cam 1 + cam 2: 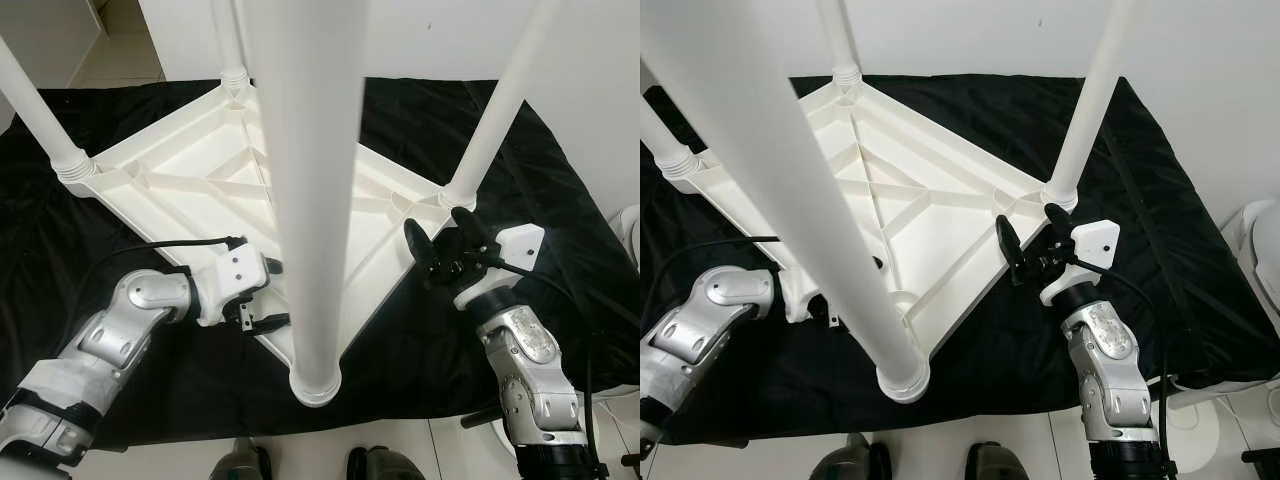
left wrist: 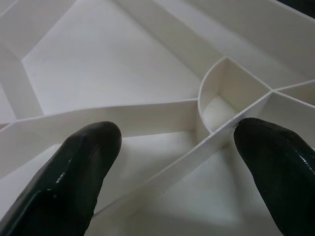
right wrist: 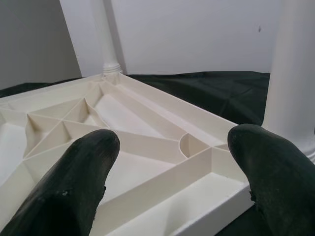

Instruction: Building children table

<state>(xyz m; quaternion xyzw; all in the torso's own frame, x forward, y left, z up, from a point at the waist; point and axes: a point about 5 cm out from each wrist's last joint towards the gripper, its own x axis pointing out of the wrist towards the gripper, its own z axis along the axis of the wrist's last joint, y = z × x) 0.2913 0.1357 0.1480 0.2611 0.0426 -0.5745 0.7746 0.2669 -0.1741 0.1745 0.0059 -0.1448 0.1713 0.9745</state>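
While the upturned table [image 1: 200, 170] lies on black cloth [image 1: 60, 230], both tools, left [image 1: 262, 310] and right [image 1: 440, 240], are held unclenched at its near edges.

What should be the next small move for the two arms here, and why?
Probably close both tools on the tabletop rim: the left tool and the right tool are open at adjacent edges, and all four legs already stand in their sockets.

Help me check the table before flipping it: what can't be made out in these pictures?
- Tops of all four table legs: cut off by the picture edges in both eye views.
- Tabletop's face side: down on the black cloth.
- Left gripper fingertips: behind the near leg, left eye view.
- Right gripper: contact with the rim unclear.
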